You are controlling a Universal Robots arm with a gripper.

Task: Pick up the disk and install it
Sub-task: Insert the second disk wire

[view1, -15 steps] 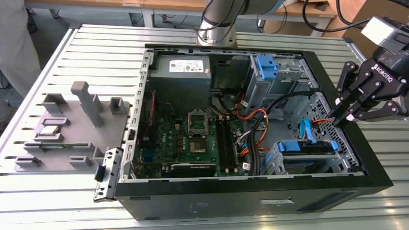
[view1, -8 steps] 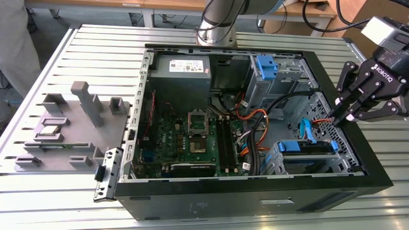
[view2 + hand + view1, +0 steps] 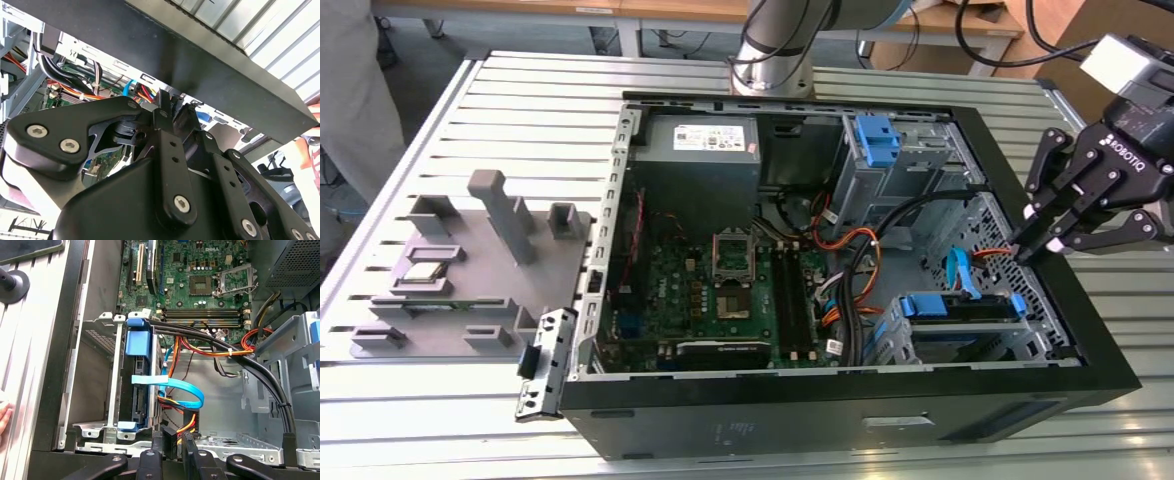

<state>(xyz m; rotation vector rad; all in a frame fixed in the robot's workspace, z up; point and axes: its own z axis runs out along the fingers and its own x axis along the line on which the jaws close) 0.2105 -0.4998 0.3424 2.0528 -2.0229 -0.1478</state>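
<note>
**Disk seated in the drive cage, claw above the case edge**

The disk (image 3: pixel 142 385), held in its blue frame, is seen standing inside the metal cage of the open computer case (image 3: pixel 1067 330), on the exterior view's right, with a blue cable (image 3: pixel 172 385) running across it. The claw (image 3: pixel 1067 235) is held over the case's side wall near that cage. Its fingers (image 3: pixel 167 145) are partly open, and nothing is gripped between them.

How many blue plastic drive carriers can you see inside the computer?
2: one in the far bay near the arm's base, one in the near cage by the gripper. Others may be hidden.
</note>
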